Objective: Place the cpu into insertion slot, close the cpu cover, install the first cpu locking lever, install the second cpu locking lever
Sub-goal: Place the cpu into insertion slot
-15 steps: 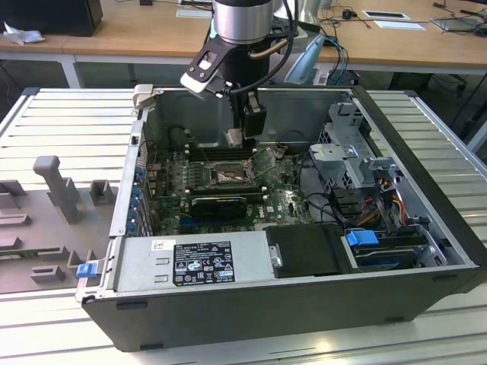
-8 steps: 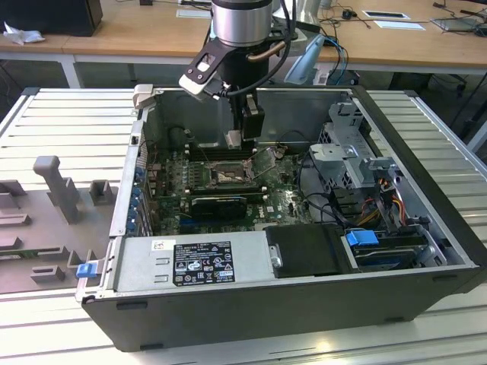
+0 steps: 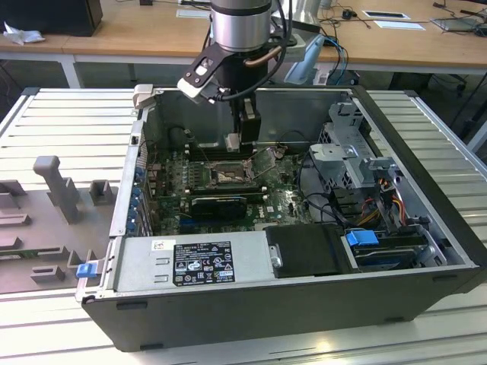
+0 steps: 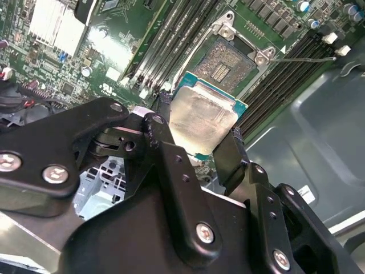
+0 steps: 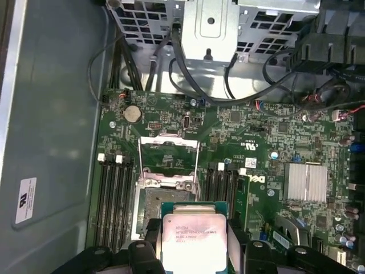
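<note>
My gripper (image 4: 199,123) is shut on the cpu (image 4: 202,117), a pale silvery square chip pinched by two opposite edges between the black fingers (image 4: 228,151). In the first wrist view the cpu (image 5: 194,237) hangs partly over the near part of the insertion slot (image 5: 154,208), whose grey-gold contact field lies bare. The same insertion slot (image 4: 225,65) lies just past the chip in the second wrist view. The cpu cover (image 5: 169,138) is flipped open beyond the socket. In the exterior view the gripper (image 3: 237,143) hovers above the insertion slot (image 3: 227,176), with the cpu cover (image 3: 266,158) raised beside it.
Black memory slots (image 5: 114,194) flank the socket on both sides. A thin wire lever (image 4: 302,58) juts out by the socket. A metal drive cage (image 3: 346,152) with cables stands at the exterior view's right, and a power supply (image 3: 198,262) at the front. The case walls (image 3: 411,182) enclose everything.
</note>
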`<action>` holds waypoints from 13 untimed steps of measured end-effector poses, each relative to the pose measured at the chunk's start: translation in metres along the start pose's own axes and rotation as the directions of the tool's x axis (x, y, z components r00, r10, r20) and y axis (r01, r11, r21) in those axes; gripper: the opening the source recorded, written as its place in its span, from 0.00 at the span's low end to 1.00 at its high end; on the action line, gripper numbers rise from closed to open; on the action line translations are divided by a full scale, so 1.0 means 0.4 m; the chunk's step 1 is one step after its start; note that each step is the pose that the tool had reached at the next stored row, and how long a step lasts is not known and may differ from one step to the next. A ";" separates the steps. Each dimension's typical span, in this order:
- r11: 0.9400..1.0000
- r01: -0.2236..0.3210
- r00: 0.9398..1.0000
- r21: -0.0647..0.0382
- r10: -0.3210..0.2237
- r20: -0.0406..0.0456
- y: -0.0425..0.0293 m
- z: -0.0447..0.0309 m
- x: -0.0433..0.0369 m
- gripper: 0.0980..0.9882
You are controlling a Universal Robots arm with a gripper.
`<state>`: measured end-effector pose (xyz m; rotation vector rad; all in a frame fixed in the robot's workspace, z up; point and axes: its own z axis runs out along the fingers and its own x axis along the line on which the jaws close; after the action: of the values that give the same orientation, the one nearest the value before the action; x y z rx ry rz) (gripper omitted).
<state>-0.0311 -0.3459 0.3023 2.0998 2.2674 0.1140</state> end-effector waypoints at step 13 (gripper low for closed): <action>0.999 -0.045 0.999 0.001 0.045 0.004 -0.013 0.063 0.002 0.50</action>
<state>-0.0342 -0.3451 0.2769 2.1501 2.2192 0.1105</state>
